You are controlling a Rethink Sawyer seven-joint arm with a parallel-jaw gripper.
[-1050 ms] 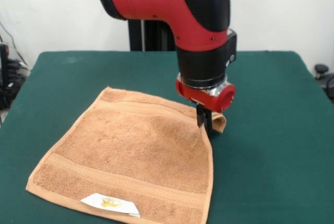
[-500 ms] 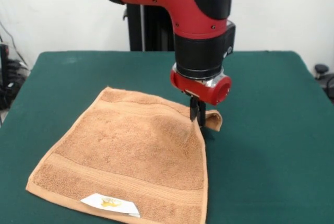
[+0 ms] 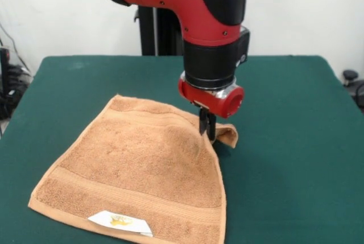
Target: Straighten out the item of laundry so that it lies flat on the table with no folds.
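Where the arm comes down over the cloth, the readings are as follows.

Fingers: the gripper [image 3: 206,128] has its two dark fingers [image 3: 211,127] pressed close together, pinching the towel's far right corner region.
Grip point: on the right edge of the towel [image 3: 142,170], near its far right corner, where the fabric is drawn up into a small peak at the fingers.
Corner: a short flap of the towel lies just beyond the fingers on the right, held up in the air above the table.
Wrist: a red collar sits directly above the fingers, under a black cylindrical section of the arm [image 3: 193,5].
Towel body: orange-tan terry, spread mostly flat, tilted only slightly, with border bands along the far and near edges.
Label: a white label [image 3: 120,221] with a yellow mark lies on the near edge.
Table: the green table [image 3: 296,141] carries the towel left of centre.
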